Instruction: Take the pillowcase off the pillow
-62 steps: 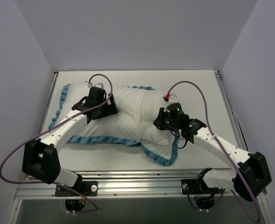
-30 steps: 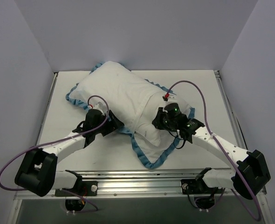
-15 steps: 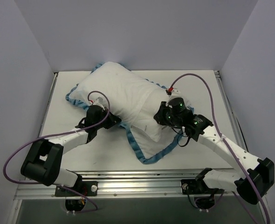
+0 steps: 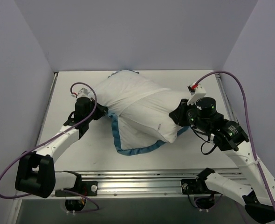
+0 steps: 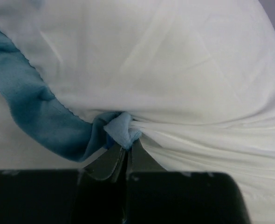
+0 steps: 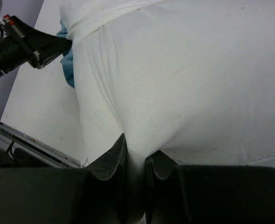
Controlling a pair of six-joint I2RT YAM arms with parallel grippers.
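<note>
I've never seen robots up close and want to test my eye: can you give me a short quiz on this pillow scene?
1. True or false: the left gripper is shut on the blue ruffled edge of the thin fabric pillowcase.
2. Which one pinches the plump plain white pillow: A, the left gripper; B, the right gripper?
3. Fill in: beneath both lies a white ___.
Key: 1 true; 2 B; 3 table.

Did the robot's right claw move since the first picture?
Yes. The right gripper has gone to the right, and it is now closer to the right edge of the table.
</note>
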